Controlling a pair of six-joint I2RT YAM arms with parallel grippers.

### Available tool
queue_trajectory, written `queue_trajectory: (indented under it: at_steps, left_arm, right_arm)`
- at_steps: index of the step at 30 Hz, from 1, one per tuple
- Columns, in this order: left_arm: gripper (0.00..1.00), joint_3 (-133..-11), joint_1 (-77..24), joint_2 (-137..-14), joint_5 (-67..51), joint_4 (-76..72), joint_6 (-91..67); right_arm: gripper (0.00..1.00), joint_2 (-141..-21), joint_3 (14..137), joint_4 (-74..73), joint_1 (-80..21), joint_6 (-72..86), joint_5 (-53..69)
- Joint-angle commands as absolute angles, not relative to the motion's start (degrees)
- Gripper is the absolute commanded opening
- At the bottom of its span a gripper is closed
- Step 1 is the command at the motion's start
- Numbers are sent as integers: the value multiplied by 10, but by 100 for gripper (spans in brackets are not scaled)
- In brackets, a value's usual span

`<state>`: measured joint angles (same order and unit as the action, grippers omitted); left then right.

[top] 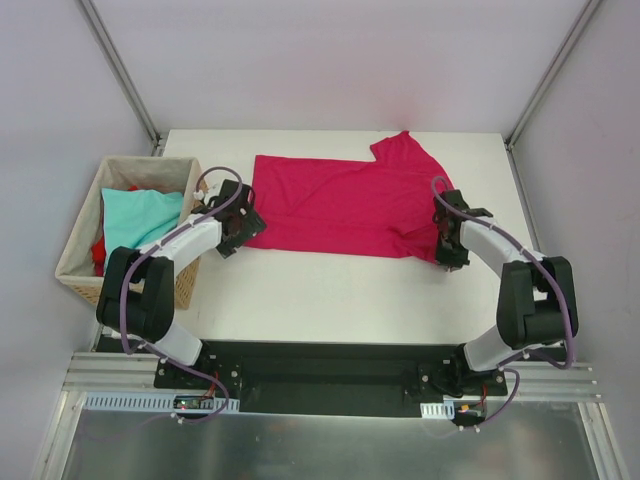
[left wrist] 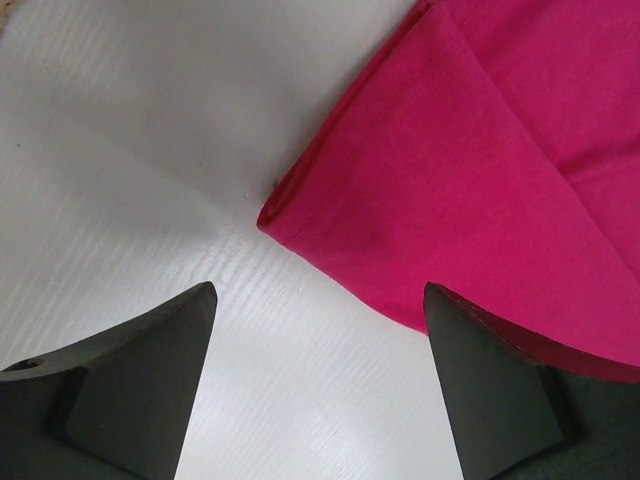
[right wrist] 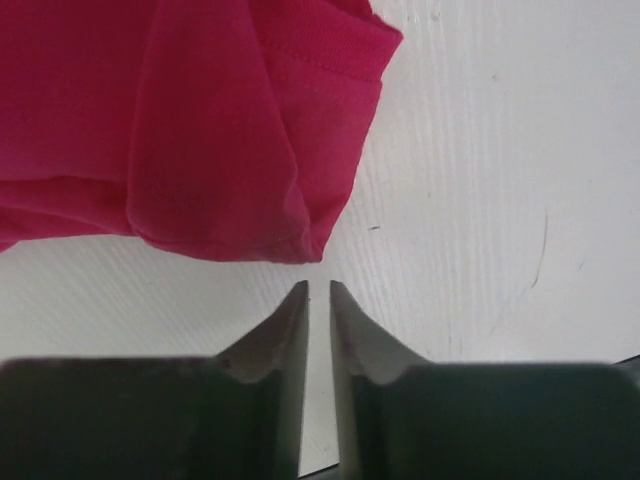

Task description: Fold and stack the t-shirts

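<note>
A crimson-magenta t-shirt (top: 340, 205) lies spread across the white table (top: 330, 290), one sleeve toward the back right. My left gripper (top: 238, 232) hovers at the shirt's near left corner. In the left wrist view that gripper (left wrist: 320, 290) is open, the folded corner (left wrist: 480, 170) just ahead, one finger over the hem and the other over bare table. My right gripper (top: 442, 250) sits at the shirt's near right corner. Its fingers (right wrist: 319, 285) are nearly together with a thin slit and nothing between them, just short of the cloth (right wrist: 200, 120).
A woven wicker basket (top: 80, 255) stands on the table's left edge, holding a light teal tee (top: 140, 215) and a red one (top: 98, 250). Metal frame posts rise at the back corners. White table surface shows in front of the shirt.
</note>
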<state>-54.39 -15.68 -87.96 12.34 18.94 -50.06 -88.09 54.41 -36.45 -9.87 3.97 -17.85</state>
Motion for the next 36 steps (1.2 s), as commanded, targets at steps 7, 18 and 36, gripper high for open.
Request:
queue_trajectory:
  at_steps: [7, 18, 36]
  left_arm:
    - [80, -577, -150, -914, 115, 174, -473]
    - [57, -578, -133, -939, 108, 168, -449]
    - [13, -564, -125, -970, 141, 163, -440]
  right_arm:
    - [1, -894, 570, -341, -91, -10, -190]
    - [36, -908, 570, -343, -84, -26, -154]
    - [13, -940, 590, -346, -67, -52, -166]
